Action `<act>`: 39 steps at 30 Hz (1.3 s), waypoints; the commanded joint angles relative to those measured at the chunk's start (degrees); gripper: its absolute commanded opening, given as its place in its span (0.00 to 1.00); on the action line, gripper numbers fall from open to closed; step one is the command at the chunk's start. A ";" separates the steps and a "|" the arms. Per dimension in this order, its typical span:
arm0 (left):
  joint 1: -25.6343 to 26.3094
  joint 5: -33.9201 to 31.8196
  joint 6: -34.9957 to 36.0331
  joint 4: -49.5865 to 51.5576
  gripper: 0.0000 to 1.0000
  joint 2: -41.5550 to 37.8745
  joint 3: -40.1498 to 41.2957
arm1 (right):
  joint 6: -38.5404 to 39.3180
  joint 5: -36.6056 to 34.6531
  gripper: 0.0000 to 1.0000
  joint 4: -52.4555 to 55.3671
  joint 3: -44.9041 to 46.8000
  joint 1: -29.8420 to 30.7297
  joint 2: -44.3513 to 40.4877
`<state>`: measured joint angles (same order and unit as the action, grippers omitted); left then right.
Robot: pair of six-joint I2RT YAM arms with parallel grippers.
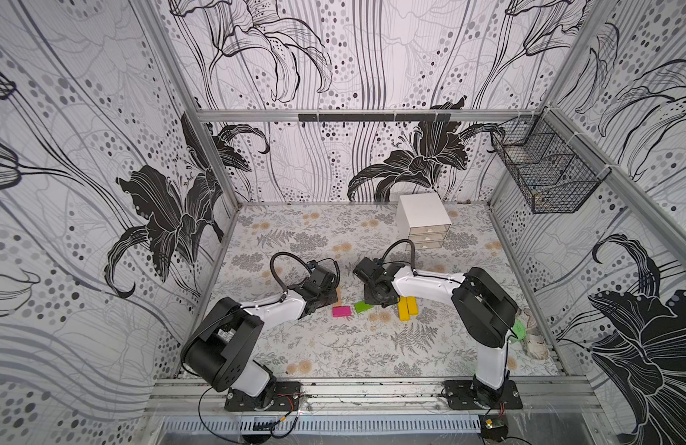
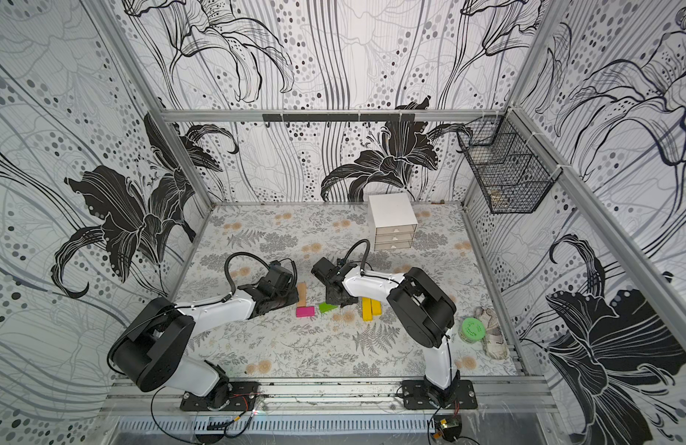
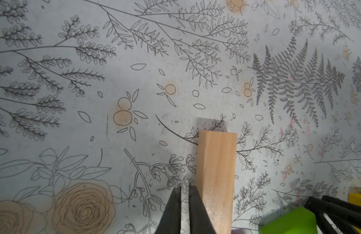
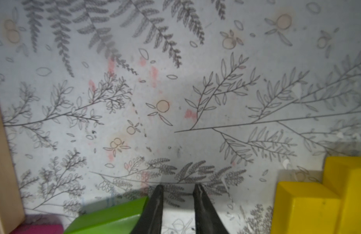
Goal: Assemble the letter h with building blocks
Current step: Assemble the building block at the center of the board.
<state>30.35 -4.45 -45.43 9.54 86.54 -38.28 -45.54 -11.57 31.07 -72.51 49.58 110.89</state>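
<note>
Left gripper (image 3: 184, 188): jaws narrow, nearly closed, empty. One tan block (image 3: 216, 172) lies flat just beside it, seemingly touching.

Right gripper (image 4: 178, 188): jaws narrow, empty.
- One green block (image 4: 110, 214), askew, against one finger's outer face.
- One pink block (image 1: 342, 311) just beyond the green.
- Two yellow blocks (image 4: 305, 202), side by side, near its other flank.

Letter h: not yet formed.

Advice: nudge the green block slowly sideways until it sits square to the pink.

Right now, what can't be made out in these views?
Tan block: partly under the left arm in the top left view; near end cut off in the left wrist view.
Yellow blocks: far ends under the right arm in both top views.
Pink block: cut off by the right wrist view's edge.
Basket contents: too small.
</note>
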 commanded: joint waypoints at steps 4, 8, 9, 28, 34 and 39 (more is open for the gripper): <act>-0.40 -0.99 0.41 0.13 0.13 -0.54 0.75 | -0.11 0.85 0.29 0.13 2.02 1.72 -0.91; -0.42 -1.05 0.40 0.13 0.13 -0.67 0.85 | -0.75 0.85 0.29 0.05 2.57 2.22 -1.37; -0.38 -1.00 0.37 0.13 0.13 -0.68 0.84 | -0.84 0.79 0.29 0.17 2.55 2.36 -1.34; -0.36 -0.64 0.40 -0.31 0.13 -0.52 1.11 | -3.15 -0.18 0.29 1.90 3.44 4.36 -3.15; -0.38 -0.47 0.52 -0.22 0.13 -0.12 0.70 | -3.32 -0.15 0.29 2.11 3.52 4.74 -3.12; -0.40 -0.43 0.61 -0.14 0.13 -0.17 0.58 | -3.38 -0.28 0.29 2.23 3.81 4.82 -3.44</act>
<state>30.30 -4.45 -45.43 9.96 86.54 -37.74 -47.51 -11.70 30.85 -69.95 54.00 108.99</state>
